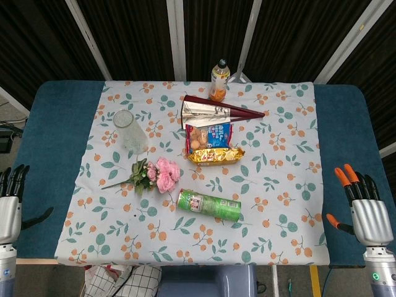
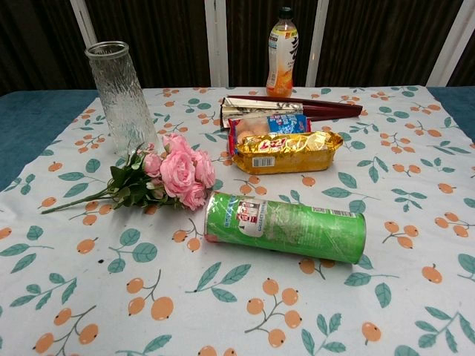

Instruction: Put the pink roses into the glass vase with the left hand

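A bunch of pink roses (image 1: 163, 174) (image 2: 180, 174) lies flat on the flowered cloth, green stems pointing left. The ribbed glass vase (image 1: 130, 131) (image 2: 120, 96) stands upright just behind and left of them, with nothing inside. My left hand (image 1: 10, 204) hangs at the table's left front edge, fingers spread, holding nothing, well left of the roses. My right hand (image 1: 366, 209), with orange fingertips, sits at the right front edge, also spread and holding nothing. The chest view shows neither hand.
A green chip can (image 1: 209, 205) (image 2: 286, 225) lies on its side in front of the roses. A gold snack pack (image 1: 215, 154) (image 2: 288, 151), a blue biscuit bag (image 1: 209, 134), a dark red folded fan (image 1: 219, 111) and an orange drink bottle (image 1: 219, 80) (image 2: 281, 53) sit behind.
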Action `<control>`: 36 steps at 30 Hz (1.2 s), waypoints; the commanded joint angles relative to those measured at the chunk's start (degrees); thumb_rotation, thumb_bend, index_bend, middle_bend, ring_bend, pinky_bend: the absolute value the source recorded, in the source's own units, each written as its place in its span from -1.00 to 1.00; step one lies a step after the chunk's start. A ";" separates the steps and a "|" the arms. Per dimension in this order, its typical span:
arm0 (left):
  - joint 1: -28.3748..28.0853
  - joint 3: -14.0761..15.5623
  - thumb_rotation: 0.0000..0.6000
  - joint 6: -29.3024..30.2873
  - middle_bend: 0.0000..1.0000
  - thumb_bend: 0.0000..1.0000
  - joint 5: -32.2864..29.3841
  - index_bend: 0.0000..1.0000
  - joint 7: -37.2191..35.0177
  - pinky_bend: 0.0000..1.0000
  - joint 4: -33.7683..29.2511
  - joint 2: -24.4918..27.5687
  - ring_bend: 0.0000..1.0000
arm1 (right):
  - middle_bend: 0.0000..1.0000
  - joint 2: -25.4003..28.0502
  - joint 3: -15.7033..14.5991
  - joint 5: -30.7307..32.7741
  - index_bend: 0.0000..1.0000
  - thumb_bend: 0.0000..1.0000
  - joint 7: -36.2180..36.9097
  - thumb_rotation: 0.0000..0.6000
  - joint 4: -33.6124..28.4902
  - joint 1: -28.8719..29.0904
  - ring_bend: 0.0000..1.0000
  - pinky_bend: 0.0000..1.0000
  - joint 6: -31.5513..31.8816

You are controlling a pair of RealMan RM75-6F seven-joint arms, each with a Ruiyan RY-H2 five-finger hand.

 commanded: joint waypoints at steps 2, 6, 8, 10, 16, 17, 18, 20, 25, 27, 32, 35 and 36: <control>0.38 -0.09 1.00 -0.10 -0.89 -0.62 0.70 -1.00 -0.14 -1.00 -0.52 0.29 -1.00 | -1.00 0.10 0.12 0.17 -0.78 -0.70 0.27 1.00 0.01 0.09 -1.00 -1.00 -0.14; 0.49 -0.25 1.00 -0.76 -0.89 -0.61 0.74 -1.00 0.48 -1.00 -0.62 0.03 -1.00 | -1.00 0.23 -0.04 0.29 -0.78 -0.70 0.62 1.00 0.18 -0.15 -1.00 -1.00 -0.02; 0.48 -0.16 1.00 -0.98 -0.89 -0.61 1.29 -1.00 0.79 -1.00 -0.61 -0.19 -1.00 | -1.00 0.28 -0.02 0.52 -0.78 -0.70 0.91 1.00 0.10 -0.29 -1.00 -1.00 0.05; 0.45 -0.13 1.00 -1.14 -0.89 -0.61 1.96 -1.00 0.91 -1.00 -0.56 -0.41 -1.00 | -1.00 0.39 0.02 0.46 -0.78 -0.70 1.06 1.00 -0.06 -0.39 -1.00 -1.00 0.31; 0.60 -0.51 1.00 -2.13 -0.89 -0.61 1.84 -1.00 0.33 -1.00 -0.83 -0.04 -1.00 | -1.00 1.17 -0.18 1.49 -0.78 -0.70 1.24 1.00 -0.65 -0.98 -1.00 -1.00 0.14; 0.53 -0.57 1.00 -2.50 -0.89 -0.61 1.75 -1.00 0.22 -1.00 -0.81 0.03 -1.00 | -1.00 1.34 -0.15 1.71 -0.78 -0.70 1.44 1.00 -0.81 -1.08 -1.00 -1.00 0.16; 0.37 -0.46 1.00 -3.20 -0.88 -0.61 1.71 -1.00 0.20 -1.00 -0.74 0.09 -1.00 | -1.00 1.47 -0.09 1.85 -0.78 -0.70 1.73 1.00 -0.93 -1.18 -1.00 -1.00 0.24; -0.36 -0.17 1.00 -5.60 -0.87 -0.61 1.24 -1.00 0.47 -1.00 -0.87 0.44 -1.00 | -1.00 1.64 -0.01 2.05 -0.78 -0.70 2.23 1.00 -0.96 -1.21 -1.00 -1.00 0.17; -4.50 -2.59 1.00 -12.30 -0.87 -0.62 -2.07 -1.00 5.16 -1.00 -3.77 0.81 -1.00 | -1.00 1.65 0.12 2.40 -0.78 -0.70 2.66 1.00 -0.85 -0.67 -1.00 -1.00 -0.94; -6.45 -3.75 1.00 -15.19 -0.87 -0.63 -4.01 -1.00 7.69 -1.00 -6.28 0.52 -1.00 | -1.00 1.55 0.10 2.58 -0.78 -0.70 2.48 1.00 -0.73 -0.51 -1.00 -1.00 -1.37; -11.70 -7.02 1.00 -20.53 -0.87 -0.65 -10.61 -1.00 18.75 -1.00 -10.95 -1.58 -1.00 | -1.00 1.44 0.31 3.39 -0.78 -0.70 3.02 1.00 -0.25 -0.13 -1.00 -1.00 -2.40; -14.67 -9.27 1.00 -22.32 -0.86 -0.65 -15.77 -1.00 24.38 -1.00 -12.32 -4.36 -1.00 | -1.00 1.59 0.52 3.89 -0.78 -0.70 3.59 1.00 0.14 -0.11 -1.00 -1.00 -2.62; -15.59 -9.91 1.00 -22.80 -0.86 -0.66 -17.58 -1.00 26.01 -1.00 -12.52 -5.28 -1.00 | -1.00 1.65 0.54 4.01 -0.78 -0.70 3.88 1.00 0.29 -0.17 -1.00 -1.00 -2.60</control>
